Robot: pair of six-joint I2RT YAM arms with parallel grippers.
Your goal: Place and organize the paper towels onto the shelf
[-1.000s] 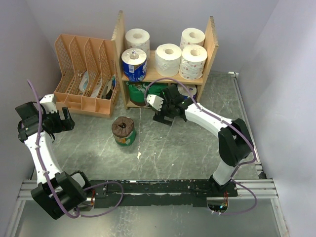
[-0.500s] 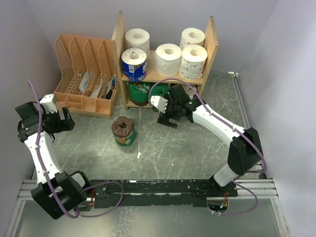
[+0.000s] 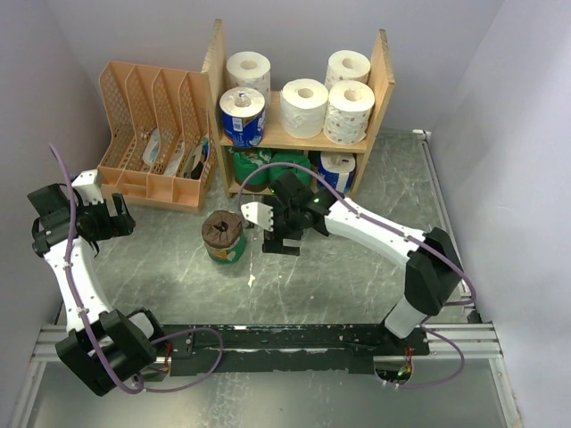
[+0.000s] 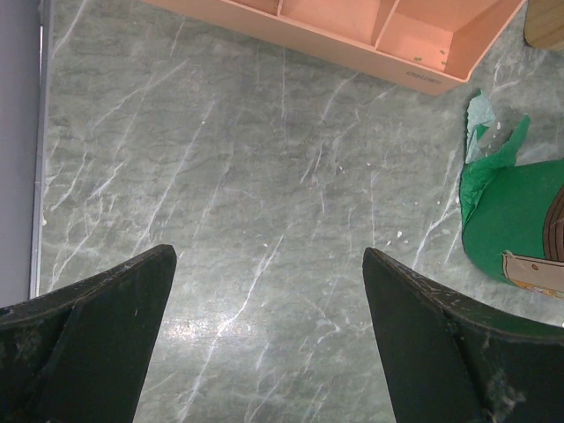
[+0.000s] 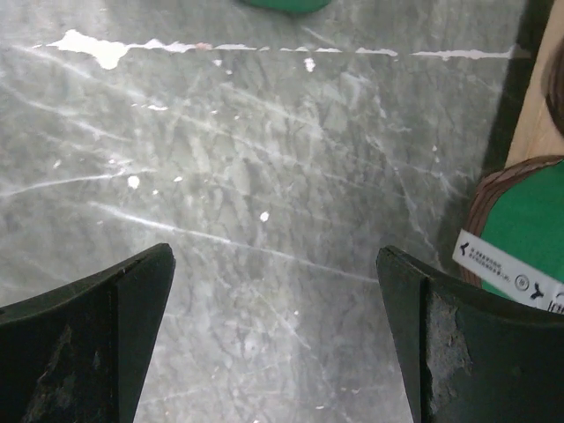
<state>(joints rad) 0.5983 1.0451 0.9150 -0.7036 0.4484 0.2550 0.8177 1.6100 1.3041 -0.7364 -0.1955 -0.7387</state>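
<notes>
The grey-green marbled tabletop (image 3: 357, 276) carries a light wooden two-tier shelf (image 3: 385, 71) at its far side. A peach plastic slotted file organizer (image 3: 147, 107) stands just left of it.

On the shelf's upper tier stand four white paper rolls (image 3: 304, 107) and, at the left end, a blue-wrapped roll (image 3: 242, 116). The lower tier holds green-wrapped rolls (image 3: 260, 166) and, at the right, a blue-and-white roll (image 3: 337, 165). One loose roll (image 3: 223, 236), wrapped in green with a brown top, stands on the tabletop nearer than the shelf.

The right gripper (image 5: 275, 256) hangs just right of that loose roll and apart from it, its jaws spread wide over bare tabletop. The left gripper (image 4: 269, 256) is well to the roll's left, its jaws likewise spread, and the roll lies beyond its right jaw.

A white label (image 5: 507, 269) on a green roll beside the shelf's panel carries small print I cannot read. The tan tag (image 4: 533, 263) on the loose roll is no clearer.
</notes>
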